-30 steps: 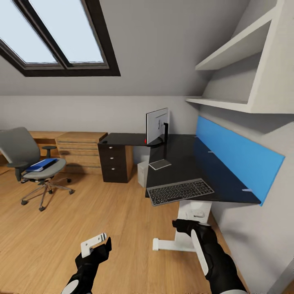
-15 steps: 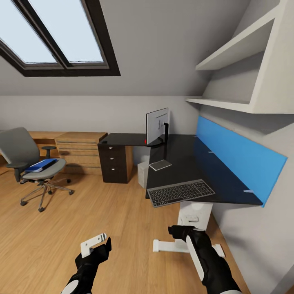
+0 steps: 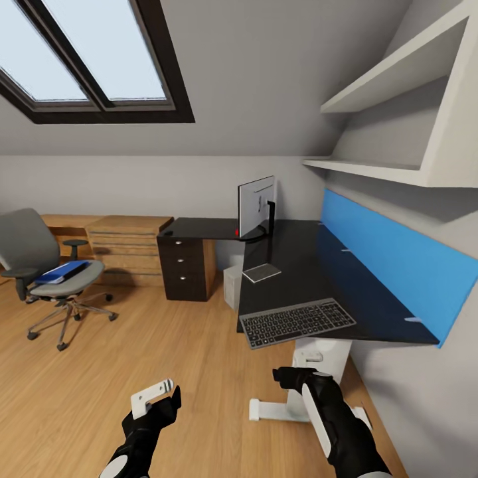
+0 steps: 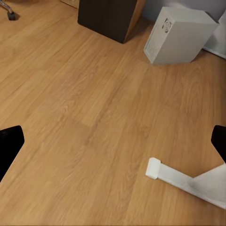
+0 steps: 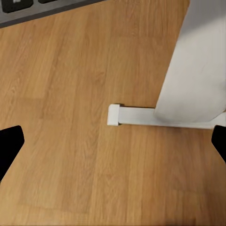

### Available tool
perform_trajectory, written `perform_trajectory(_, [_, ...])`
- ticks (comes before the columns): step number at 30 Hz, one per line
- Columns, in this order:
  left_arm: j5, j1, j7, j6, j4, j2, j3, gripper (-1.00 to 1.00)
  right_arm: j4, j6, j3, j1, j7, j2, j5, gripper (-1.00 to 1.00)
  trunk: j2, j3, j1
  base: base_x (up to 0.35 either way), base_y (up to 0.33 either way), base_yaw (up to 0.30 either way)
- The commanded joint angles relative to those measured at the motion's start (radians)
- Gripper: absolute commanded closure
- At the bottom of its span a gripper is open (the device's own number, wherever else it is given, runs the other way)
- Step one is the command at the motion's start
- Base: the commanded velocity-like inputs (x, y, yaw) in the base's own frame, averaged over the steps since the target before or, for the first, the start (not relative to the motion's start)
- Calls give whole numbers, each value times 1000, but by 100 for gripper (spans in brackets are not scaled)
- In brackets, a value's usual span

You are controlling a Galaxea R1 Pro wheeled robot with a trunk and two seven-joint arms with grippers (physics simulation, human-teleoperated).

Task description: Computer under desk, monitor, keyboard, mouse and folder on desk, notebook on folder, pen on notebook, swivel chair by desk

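From the head view the whole corner is laid out: a black desk runs along the wall under a blue back panel, with the monitor standing upright at its far end, screen turned away toward the left of the room. The keyboard lies on the near end of the desk, overhanging the front edge a little, its long axis running across the desk and slightly skewed. A small flat grey pad sits between keyboard and monitor. The white computer stands on the floor beside a dark drawer unit. Well apart to the left, the swivel chair carries the blue folder flat on its seat.

The left wrist view adds the computer's front face and the desk's white foot on bare wood floor; the left gripper is spread wide, empty. In the right wrist view, the keyboard's edge shows at the top left, apart from the desk leg, and the right gripper is likewise wide and empty
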Motion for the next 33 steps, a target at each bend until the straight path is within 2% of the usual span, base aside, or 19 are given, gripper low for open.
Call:
perform_trajectory(1, [6, 0, 7, 3, -2, 1, -1, -100, -1, 5, 1, 0, -5, 0, -1, -100, -1, -1, 0, 66, 0, 0])
perform_trajectory(11, [6, -1, 7, 2, -2, 0, -1, -100, -1, 5, 2, 0, -5, 1, -1, -100, -1, -1, 0, 156, 74, 0])
perform_trajectory(33, [6, 0, 7, 0, -2, 0, -1, -100, -2, 5, 2, 0, -5, -1, -1, -100, -1, -1, 0, 32, 52, 0])
